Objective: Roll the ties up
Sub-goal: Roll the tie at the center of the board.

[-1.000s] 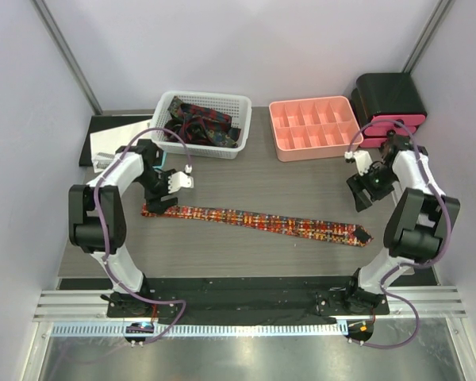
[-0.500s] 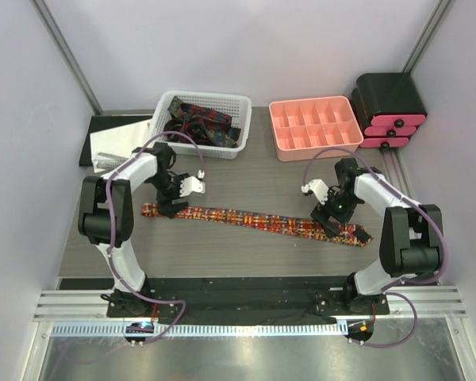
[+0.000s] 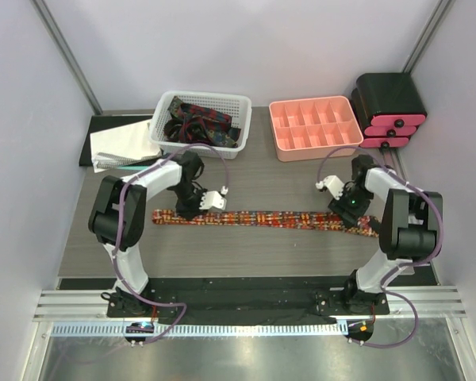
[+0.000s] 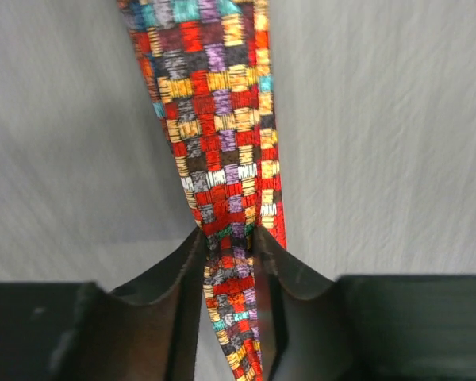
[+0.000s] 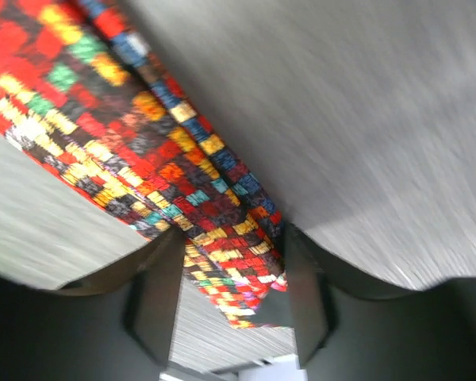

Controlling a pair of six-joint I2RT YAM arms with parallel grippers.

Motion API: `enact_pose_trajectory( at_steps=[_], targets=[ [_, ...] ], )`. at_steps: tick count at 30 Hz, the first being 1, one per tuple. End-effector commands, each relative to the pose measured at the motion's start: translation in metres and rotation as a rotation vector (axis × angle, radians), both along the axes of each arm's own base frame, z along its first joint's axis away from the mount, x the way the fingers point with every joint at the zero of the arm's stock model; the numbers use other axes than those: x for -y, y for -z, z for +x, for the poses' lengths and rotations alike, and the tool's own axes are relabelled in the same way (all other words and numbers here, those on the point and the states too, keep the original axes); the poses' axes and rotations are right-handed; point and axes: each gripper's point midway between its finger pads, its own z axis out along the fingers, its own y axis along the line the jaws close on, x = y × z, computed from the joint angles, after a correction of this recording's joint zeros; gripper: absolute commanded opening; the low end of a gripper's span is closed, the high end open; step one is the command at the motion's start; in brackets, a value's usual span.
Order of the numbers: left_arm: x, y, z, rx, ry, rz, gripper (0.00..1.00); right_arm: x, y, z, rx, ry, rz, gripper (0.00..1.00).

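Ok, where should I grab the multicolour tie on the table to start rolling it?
Probably near an end, pinching across the width from straight above. The red multicolour tie lies flat and full length on the table, so its two long edges are what can be pinched. The left end effector grips it this way.

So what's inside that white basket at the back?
A tangle of dark patterned ties, reds and navy, fills the white basket. How many there are, and anything lying beneath them on the basket floor, is hidden by the pile itself.
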Motion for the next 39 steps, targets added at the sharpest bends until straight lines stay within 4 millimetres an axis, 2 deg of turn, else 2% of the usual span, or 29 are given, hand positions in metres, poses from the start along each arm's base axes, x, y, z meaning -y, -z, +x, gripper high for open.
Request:
enact_pose_trajectory(
  at_steps=[1, 4, 6, 9, 10, 12, 13, 15, 16, 18, 19, 20, 22, 23, 24, 25, 26, 27, 28, 29, 30, 31, 32, 33, 34, 35, 36, 38, 39],
  targets=[
    [0.041, 0.008, -0.028, -0.055, -0.008, -0.022, 0.28, 0.063, 0.02, 0.03, 0.028, -0.001, -0.136, 0.51],
    [0.074, 0.004, -0.024, -0.051, -0.05, -0.059, 0.26, 0.1, 0.026, 0.035, 0.004, 0.034, -0.182, 0.48],
    [0.091, 0.003, -0.024, -0.069, -0.096, -0.073, 0.26, 0.124, 0.034, 0.031, -0.016, 0.07, -0.199, 0.48],
    [0.129, 0.004, -0.018, -0.081, -0.115, -0.107, 0.25, 0.158, 0.036, 0.04, -0.013, 0.115, -0.242, 0.47],
    [0.139, 0.005, -0.018, -0.087, -0.124, -0.114, 0.27, 0.163, 0.031, 0.049, 0.009, 0.125, -0.25, 0.48],
    [0.146, 0.004, -0.016, -0.094, -0.135, -0.123, 0.28, 0.161, 0.026, 0.053, 0.021, 0.132, -0.233, 0.54],
    [0.146, 0.001, -0.017, -0.103, -0.14, -0.122, 0.3, 0.161, 0.013, 0.059, 0.054, 0.139, -0.229, 0.57],
    [0.139, -0.005, -0.017, -0.098, -0.145, -0.127, 0.35, 0.146, 0.0, 0.059, 0.065, 0.15, -0.166, 0.62],
    [0.139, -0.021, -0.016, -0.084, -0.129, -0.171, 0.43, 0.141, -0.018, 0.065, 0.112, 0.157, -0.136, 0.64],
    [0.126, -0.04, -0.019, -0.096, -0.143, -0.215, 0.52, 0.119, -0.038, 0.062, 0.137, 0.165, -0.047, 0.7],
    [0.126, -0.051, -0.021, -0.101, -0.134, -0.263, 0.6, 0.112, -0.058, 0.063, 0.185, 0.17, -0.029, 0.72],
    [0.123, -0.079, -0.02, -0.058, -0.136, -0.321, 0.62, 0.101, -0.067, 0.058, 0.184, 0.173, 0.007, 0.75],
    [0.109, -0.102, -0.016, -0.026, -0.176, -0.392, 0.71, 0.072, -0.089, 0.062, 0.238, 0.161, 0.101, 0.79],
    [0.108, -0.134, -0.019, 0.029, -0.174, -0.478, 0.75, 0.059, -0.107, 0.059, 0.275, 0.154, 0.131, 0.82],
    [0.099, -0.144, -0.015, 0.056, -0.201, -0.513, 0.8, 0.041, -0.117, 0.06, 0.304, 0.156, 0.187, 0.85],
    [0.095, -0.159, -0.014, 0.102, -0.204, -0.549, 0.99, 0.023, -0.128, 0.063, 0.333, 0.13, 0.223, 0.88],
    [0.09, -0.181, -0.016, 0.163, -0.247, -0.584, 1.0, 0.009, -0.148, 0.065, 0.397, 0.109, 0.244, 0.96],
    [0.091, -0.186, -0.012, 0.22, -0.257, -0.615, 1.0, -0.009, -0.158, 0.067, 0.426, 0.115, 0.313, 1.0],
    [0.091, -0.19, -0.014, 0.239, -0.269, -0.644, 0.99, -0.022, -0.17, 0.075, 0.482, 0.093, 0.345, 1.0],
    [0.087, -0.174, -0.025, 0.211, -0.292, -0.631, 1.0, -0.044, -0.188, 0.076, 0.54, 0.041, 0.388, 1.0],
    [0.081, -0.176, -0.033, 0.243, -0.268, -0.626, 1.0, -0.061, -0.191, 0.074, 0.553, 0.023, 0.455, 1.0],
    [0.076, -0.168, -0.044, 0.245, -0.188, -0.6, 1.0, -0.085, -0.208, 0.081, 0.613, -0.009, 0.58, 1.0],
    [0.069, -0.157, -0.054, 0.242, -0.127, -0.564, 1.0, -0.103, -0.216, 0.081, 0.625, -0.019, 0.66, 1.0],
    [0.065, -0.153, -0.054, 0.276, -0.077, -0.54, 0.97, -0.115, -0.217, 0.077, 0.623, -0.023, 0.723, 1.0],
    [0.061, -0.149, -0.054, 0.275, -0.066, -0.525, 0.92, -0.13, -0.23, 0.085, 0.647, -0.007, 0.82, 1.0],
    [0.049, -0.146, -0.049, 0.285, -0.067, -0.516, 0.9, -0.154, -0.227, 0.085, 0.619, -0.016, 0.845, 1.0],
    [0.046, -0.144, -0.048, 0.288, -0.031, -0.535, 0.88, -0.169, -0.218, 0.093, 0.586, 0.008, 0.832, 1.0],
    [0.031, -0.139, -0.042, 0.279, -0.071, -0.543, 0.86, -0.197, -0.194, 0.086, 0.459, 0.0, 0.77, 0.97],
    [0.029, -0.136, -0.048, 0.248, -0.055, -0.547, 0.83, -0.224, -0.193, 0.078, 0.394, -0.03, 0.787, 0.97]
  ],
)
